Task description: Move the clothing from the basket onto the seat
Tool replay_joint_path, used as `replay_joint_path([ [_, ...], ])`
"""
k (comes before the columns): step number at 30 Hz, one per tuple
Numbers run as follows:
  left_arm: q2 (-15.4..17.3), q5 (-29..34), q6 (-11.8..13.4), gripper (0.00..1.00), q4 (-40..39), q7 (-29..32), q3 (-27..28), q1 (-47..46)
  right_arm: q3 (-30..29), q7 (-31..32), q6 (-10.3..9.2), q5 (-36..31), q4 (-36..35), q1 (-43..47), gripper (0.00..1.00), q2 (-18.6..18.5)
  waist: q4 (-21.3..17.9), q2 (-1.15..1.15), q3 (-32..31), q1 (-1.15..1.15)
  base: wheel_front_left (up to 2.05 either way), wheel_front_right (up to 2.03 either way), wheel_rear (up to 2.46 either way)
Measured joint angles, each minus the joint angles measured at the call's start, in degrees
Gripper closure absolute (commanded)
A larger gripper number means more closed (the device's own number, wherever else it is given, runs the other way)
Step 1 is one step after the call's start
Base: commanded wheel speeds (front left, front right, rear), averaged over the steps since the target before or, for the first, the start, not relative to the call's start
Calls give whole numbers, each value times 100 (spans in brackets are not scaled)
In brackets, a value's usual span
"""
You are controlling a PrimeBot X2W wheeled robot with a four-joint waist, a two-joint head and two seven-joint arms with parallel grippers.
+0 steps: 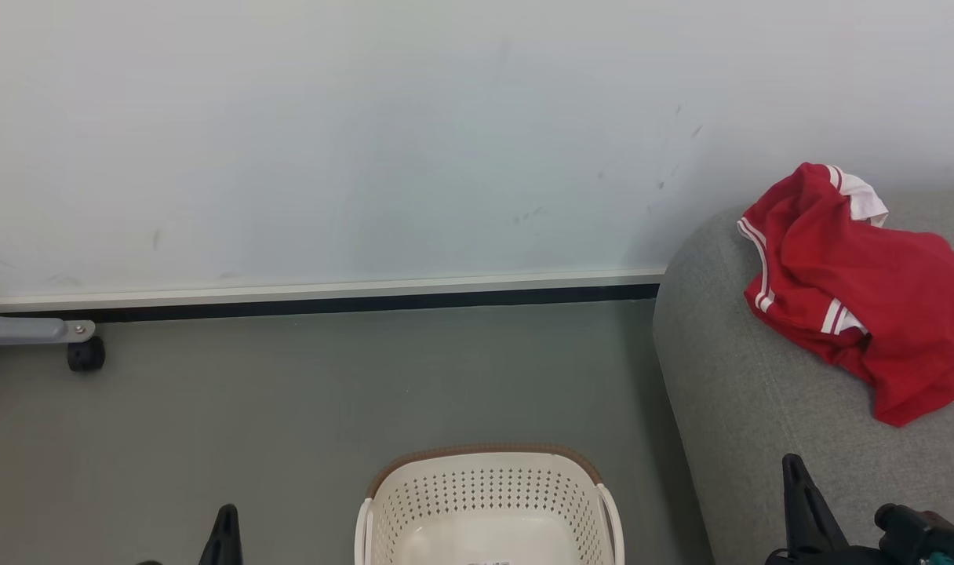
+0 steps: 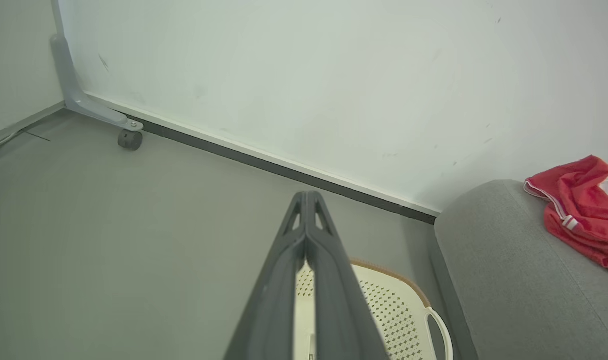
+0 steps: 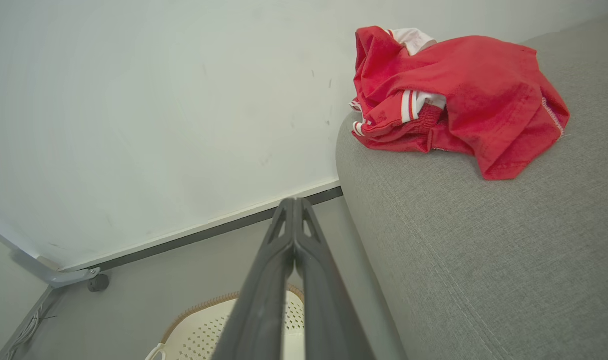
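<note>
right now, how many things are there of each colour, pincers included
red: 1, the clothing heap
cream-white: 1, the basket
grey: 2, the seat and a wheeled frame leg
dark: 2, the left pincer and right pincer, both shut
total: 6

Scuffed pale wall [image 1: 367, 141], grey floor [image 1: 289, 392], perhaps a castor [image 1: 85, 355]

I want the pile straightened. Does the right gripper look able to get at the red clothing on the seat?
Probably yes: the right gripper, shut, is by the seat, with only bare cushion between it and the clothing.
</note>
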Motion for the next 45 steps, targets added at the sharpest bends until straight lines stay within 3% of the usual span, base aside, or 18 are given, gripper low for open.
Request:
replay_joint_path([
  [45,-263,-3016,-609,100,274,929,709,-525,-817,954,433,3395,138,-259,100,204,-60,0,102,0,0,0,0],
])
